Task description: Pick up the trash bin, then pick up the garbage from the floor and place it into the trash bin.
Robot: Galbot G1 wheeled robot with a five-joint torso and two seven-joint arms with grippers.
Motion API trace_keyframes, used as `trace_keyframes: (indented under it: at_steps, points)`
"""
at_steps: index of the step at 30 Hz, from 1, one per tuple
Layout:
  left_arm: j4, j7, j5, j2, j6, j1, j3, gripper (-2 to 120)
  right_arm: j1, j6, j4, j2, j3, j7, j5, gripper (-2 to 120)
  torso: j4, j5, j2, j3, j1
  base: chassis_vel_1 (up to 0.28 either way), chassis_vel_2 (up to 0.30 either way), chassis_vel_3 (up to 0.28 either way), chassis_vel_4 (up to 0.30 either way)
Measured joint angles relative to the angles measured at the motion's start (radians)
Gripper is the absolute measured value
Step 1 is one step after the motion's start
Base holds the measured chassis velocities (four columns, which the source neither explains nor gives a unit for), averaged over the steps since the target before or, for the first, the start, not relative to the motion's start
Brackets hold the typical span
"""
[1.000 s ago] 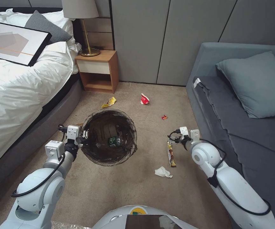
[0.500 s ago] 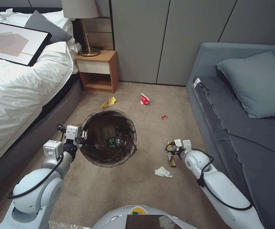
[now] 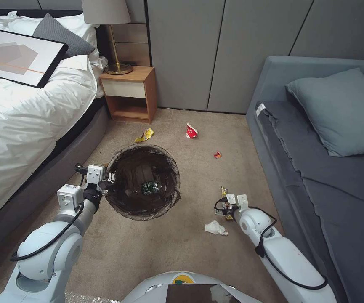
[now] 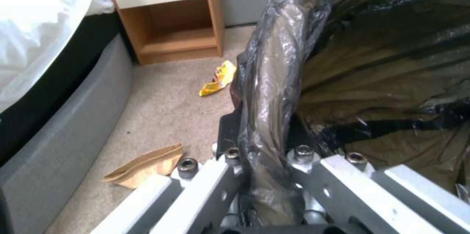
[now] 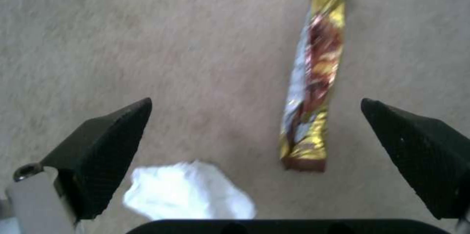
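Observation:
The trash bin (image 3: 143, 182), with a dark bag (image 4: 274, 90) folded over its rim, hangs above the floor (image 3: 182, 252). My left gripper (image 3: 109, 180) is shut on its near-left rim, and a small bottle (image 3: 151, 187) lies inside. My right gripper (image 3: 225, 209) is low over the carpet and open, its black fingers (image 5: 105, 149) spread wide. Between them lies a long yellow-red striped wrapper (image 5: 313, 79), its far end just past the gripper (image 3: 223, 192). Crumpled white paper (image 3: 216, 227) lies just beside that gripper (image 5: 255, 102).
A yellow wrapper (image 3: 144, 135), a red wrapper (image 3: 191, 131) and a tiny red scrap (image 3: 217, 155) lie farther out. A flattened brown paper bag (image 4: 147, 165) rests by the bed base (image 3: 43, 181). A nightstand (image 3: 129, 94) stands at the back, a grey sofa (image 3: 316, 168) on the right.
My right arm has dropped toward the carpet and drawn back toward me, settling over the striped wrapper. The left arm and bin have barely moved.

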Motion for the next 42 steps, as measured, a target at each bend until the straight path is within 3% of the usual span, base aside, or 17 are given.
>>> trace_keyframes:
  at_steps: [15,40,42]
  points:
    - [0.012,0.005,0.003,0.001,-0.006,-0.004,0.004,0,-0.120,0.001,0.081,-0.014,-0.002,0.007,-0.014,100,-0.0002,-0.0001,0.000,0.000,0.000,0.000,0.000,0.000,0.000]
    - [0.027,0.008,0.002,0.004,-0.010,-0.016,0.002,0,-0.067,0.001,-0.044,0.040,-0.054,0.002,-0.028,100,0.0000,0.0000,0.000,0.000,0.000,0.000,0.000,0.000,0.000]
    - [0.027,0.008,0.001,0.004,-0.010,-0.018,0.001,0,-0.066,0.001,-0.060,0.049,-0.053,-0.001,-0.028,95,0.0000,0.0001,0.000,0.000,0.000,0.000,0.000,0.000,0.000]
